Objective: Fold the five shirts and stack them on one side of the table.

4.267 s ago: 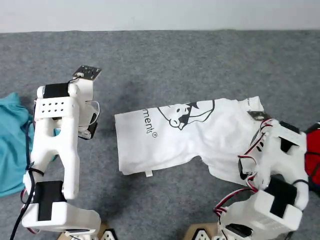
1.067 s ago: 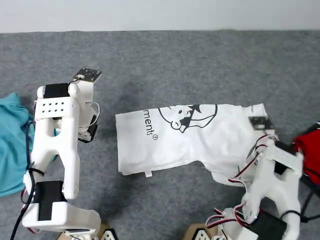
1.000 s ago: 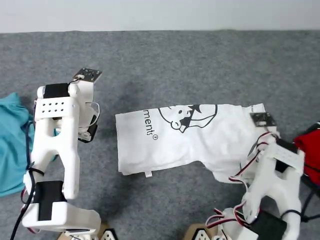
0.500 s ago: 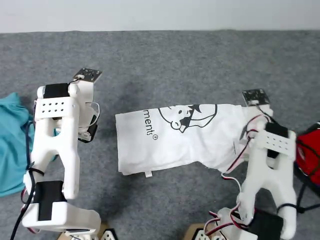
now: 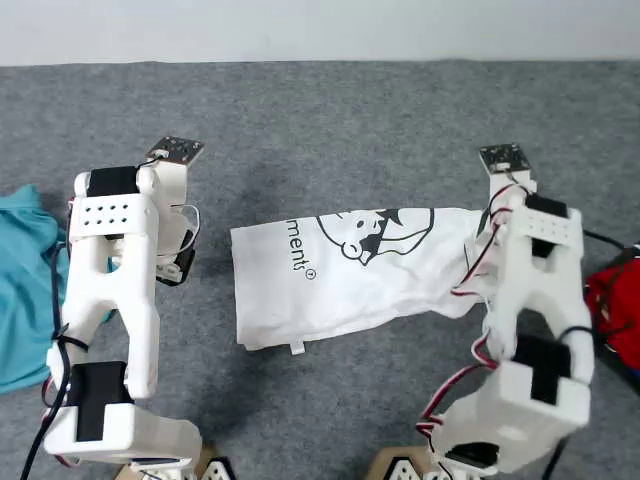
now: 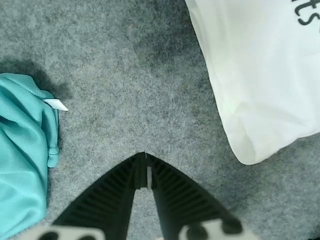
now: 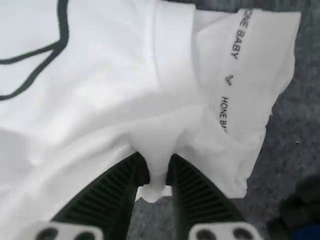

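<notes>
— High view?
— I see a white cloth shirt with black cartoon print (image 5: 340, 275) lying on the grey felt table (image 5: 330, 130). My right arm (image 5: 530, 270) stands over its right end, my left arm (image 5: 115, 260) well left of it. A teal shirt (image 5: 20, 290) lies further left, a red cloth (image 5: 612, 300) just right.
— Left wrist?
— My left gripper (image 6: 145, 170), fingers pressed together, hangs near that shirt's corner, not touching.
— Right wrist?
— My right gripper (image 7: 155, 175) pinches a fold of it.

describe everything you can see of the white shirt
The white shirt is soft, thin-looking cloth with a black line drawing and black lettering. It lies partly folded and wrinkled on the grey table between the arms. The right arm's jaws pinch a bunched fold near its collar.
</notes>
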Available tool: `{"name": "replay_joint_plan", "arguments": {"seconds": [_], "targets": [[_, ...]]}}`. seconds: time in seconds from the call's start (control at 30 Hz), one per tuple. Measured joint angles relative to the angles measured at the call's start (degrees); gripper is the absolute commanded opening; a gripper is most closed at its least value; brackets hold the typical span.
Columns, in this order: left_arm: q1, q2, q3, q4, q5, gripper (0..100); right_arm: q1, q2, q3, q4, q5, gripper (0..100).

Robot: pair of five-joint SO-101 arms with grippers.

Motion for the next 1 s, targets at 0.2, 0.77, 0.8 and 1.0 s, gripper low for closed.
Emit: {"name": "replay_joint_plan", "arguments": {"seconds": [0.2,0.77,0.8,1.0], "targets": [[0.0,0.0,0.0,0.0,0.0,0,-0.18,1.85,-8.7,6.77,-2.55,18.6],[0.0,0.0,0.0,0.0,0.0,0,0.7,1.85,-25.32,31.91,0.09,12.4],[0.0,0.0,0.0,0.0,0.0,0,1.23,1.85,-25.32,33.32,0.7,12.2],[0.0,0.0,0.0,0.0,0.0,0,6.42,1.85,-25.23,37.45,2.9,6.2]]}}
